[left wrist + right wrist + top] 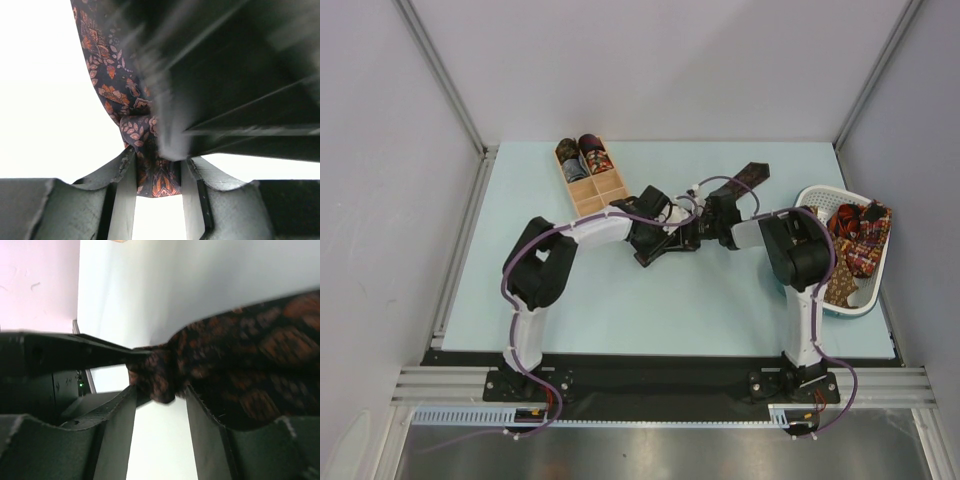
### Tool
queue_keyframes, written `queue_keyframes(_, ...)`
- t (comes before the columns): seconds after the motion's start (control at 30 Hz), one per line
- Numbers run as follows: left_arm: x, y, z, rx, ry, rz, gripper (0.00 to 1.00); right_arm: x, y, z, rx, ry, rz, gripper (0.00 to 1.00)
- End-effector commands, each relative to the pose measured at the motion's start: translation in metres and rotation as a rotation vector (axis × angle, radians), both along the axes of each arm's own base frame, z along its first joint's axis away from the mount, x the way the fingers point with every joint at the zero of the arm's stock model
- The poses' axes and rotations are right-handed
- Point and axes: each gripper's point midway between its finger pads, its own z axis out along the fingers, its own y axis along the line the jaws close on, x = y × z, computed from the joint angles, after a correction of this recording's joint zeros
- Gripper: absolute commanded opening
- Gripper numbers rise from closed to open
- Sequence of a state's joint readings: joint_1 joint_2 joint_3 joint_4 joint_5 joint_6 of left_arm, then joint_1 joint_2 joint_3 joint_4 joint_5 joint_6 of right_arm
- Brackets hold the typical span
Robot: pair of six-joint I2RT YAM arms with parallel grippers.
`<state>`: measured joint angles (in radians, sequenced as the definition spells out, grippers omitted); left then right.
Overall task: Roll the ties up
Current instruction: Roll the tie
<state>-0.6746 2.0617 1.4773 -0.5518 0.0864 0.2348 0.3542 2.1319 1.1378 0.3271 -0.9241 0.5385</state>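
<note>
In the middle of the top view, my left gripper [159,167], part open, and right gripper [160,390] are both around the dark patterned necktie [752,175], its pointed tail trailing to the upper right. It looks light, limp and slippery, so I judge the bunched end the best hold.

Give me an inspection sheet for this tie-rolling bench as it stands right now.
Surface: pale blue table, matte.
Job's things: dark patterned tie spans between both grippers; four rolled ties in wooden compartment box; loose ties heaped in white basket.
Clutter: nothing seen.
Grippers: left gripper part open around the tie; right gripper has it between its fingertips, clamp unclear.
Cables: purple cables along both arms.
Surroundings: grey walls, metal frame rails.
</note>
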Motion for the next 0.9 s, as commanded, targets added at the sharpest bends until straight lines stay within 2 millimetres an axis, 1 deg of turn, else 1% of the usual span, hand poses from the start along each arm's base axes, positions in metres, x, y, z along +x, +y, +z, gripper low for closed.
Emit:
queue_keyframes(0.0,-0.006,0.024,-0.01,0.055,0.039,0.049,0.4,0.014,-0.014,0.021,0.004,-0.088,-0.089,0.51)
queue_keyframes(0.03,-0.006,0.024,-0.01,0.055,0.041,0.05,0.39,0.016,-0.016,0.03,-0.002,-0.123,-0.099,0.51)
queue_keyframes(0.1,-0.007,0.025,-0.012,0.054,0.048,0.056,0.39,0.018,-0.025,0.026,-0.064,-0.154,-0.142,0.52)
queue_keyframes(0.13,-0.007,0.025,-0.012,0.054,0.05,0.057,0.39,0.016,-0.028,0.027,-0.08,-0.165,-0.155,0.53)
queue_keyframes(0.17,-0.008,0.024,-0.012,0.052,0.054,0.059,0.39,0.018,-0.035,0.034,-0.105,-0.206,-0.193,0.54)
queue_keyframes(0.23,-0.009,0.025,-0.013,0.053,0.059,0.063,0.39,0.017,-0.044,0.038,-0.138,-0.239,-0.233,0.56)
queue_keyframes(0.27,-0.01,0.025,-0.012,0.053,0.061,0.066,0.39,0.018,-0.047,0.056,-0.136,-0.29,-0.252,0.57)
queue_keyframes(0.3,-0.011,0.025,-0.014,0.054,0.067,0.069,0.38,0.021,-0.054,0.056,-0.169,-0.321,-0.292,0.63)
queue_keyframes(0.33,-0.012,0.026,-0.014,0.057,0.073,0.072,0.38,0.017,-0.061,0.055,-0.195,-0.33,-0.32,0.68)
queue_keyframes(0.37,-0.013,0.027,-0.014,0.058,0.075,0.077,0.38,0.017,-0.067,0.07,-0.202,-0.374,-0.356,0.73)
queue_keyframes(0.4,-0.014,0.027,-0.014,0.057,0.079,0.09,0.38,0.023,-0.08,0.076,-0.248,-0.411,-0.432,0.83)
queue_keyframes(0.43,-0.017,0.03,-0.015,0.059,0.081,0.097,0.38,0.023,-0.089,0.08,-0.271,-0.431,-0.474,0.92)
queue_keyframes(0.47,-0.017,0.03,-0.015,0.053,0.078,0.099,0.38,0.017,-0.097,0.075,-0.302,-0.434,-0.507,0.99)
queue_keyframes(0.5,-0.017,0.03,-0.014,0.044,0.075,0.109,0.37,0.022,-0.113,0.099,-0.323,-0.497,-0.608,1.0)
queue_keyframes(0.57,-0.02,0.031,-0.014,0.042,0.075,0.111,0.37,0.015,-0.131,0.104,-0.366,-0.514,-0.709,1.0)
queue_keyframes(0.6,-0.022,0.031,-0.014,0.042,0.08,0.115,0.37,0.014,-0.143,0.122,-0.384,-0.558,-0.802,1.0)
queue_keyframes(0.63,-0.022,0.032,-0.013,0.044,0.08,0.119,0.37,0.011,-0.147,0.13,-0.383,-0.574,-0.832,1.0)
queue_keyframes(0.67,-0.022,0.032,-0.013,0.041,0.083,0.121,0.37,0.006,-0.15,0.132,-0.375,-0.584,-0.841,1.0)
queue_keyframes(0.7,-0.023,0.031,-0.012,0.037,0.084,0.122,0.37,0.004,-0.15,0.138,-0.357,-0.601,-0.84,1.0)
queue_keyframes(0.73,-0.023,0.031,-0.012,0.036,0.083,0.126,0.37,0.0,-0.152,0.151,-0.323,-0.627,-0.85,1.0)
queue_keyframes(0.77,-0.024,0.032,-0.012,0.038,0.086,0.127,0.37,-0.002,-0.15,0.159,-0.276,-0.634,-0.86,1.0)
queue_keyframes(0.8,-0.024,0.032,-0.012,0.036,0.088,0.131,0.37,-0.015,-0.134,0.158,-0.209,-0.635,-0.75,0.97)
queue_keyframes(0.83,-0.024,0.032,-0.012,0.038,0.092,0.134,0.37,-0.019,-0.133,0.171,-0.135,-0.636,-0.737,0.93)
queue_keyframes(0.87,-0.024,0.032,-0.013,0.039,0.094,0.137,0.36,-0.028,-0.124,0.176,-0.088,-0.637,-0.681,0.9)
